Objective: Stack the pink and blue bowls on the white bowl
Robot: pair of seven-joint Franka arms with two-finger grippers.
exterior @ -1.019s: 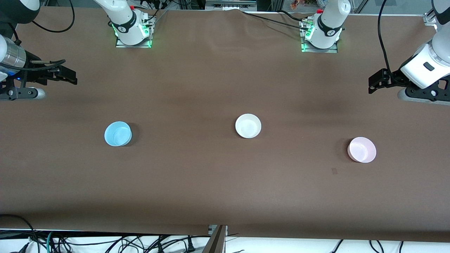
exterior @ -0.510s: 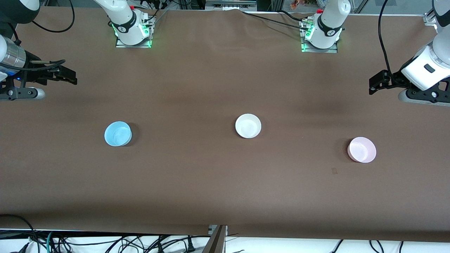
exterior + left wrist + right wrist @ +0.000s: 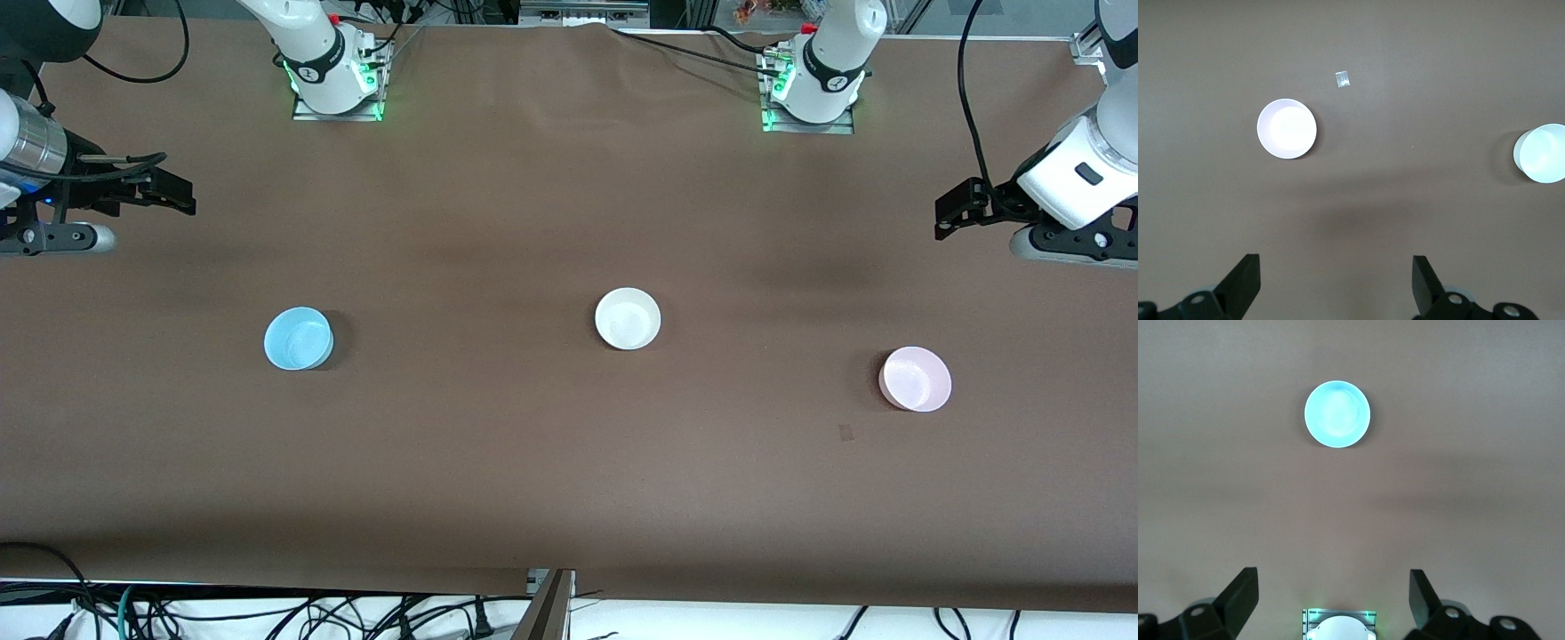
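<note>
Pink bowl (image 3: 915, 379) apart from spread left gripper (image 3: 956, 212).

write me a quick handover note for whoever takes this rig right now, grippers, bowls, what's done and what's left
Left gripper: open, empty, up over the left arm's end of the table.
Right gripper: open, empty, up over the right arm's end of the table.
White bowl: mid-table, nothing in it.
Pink bowl: upright toward the left arm's end, a bit nearer the front camera than the white one.
Blue bowl: upright toward the right arm's end.
Done: nothing stacked; all three bowls stand apart.
Left: pick up the pink and blue bowls and nest both in the white bowl.
</note>
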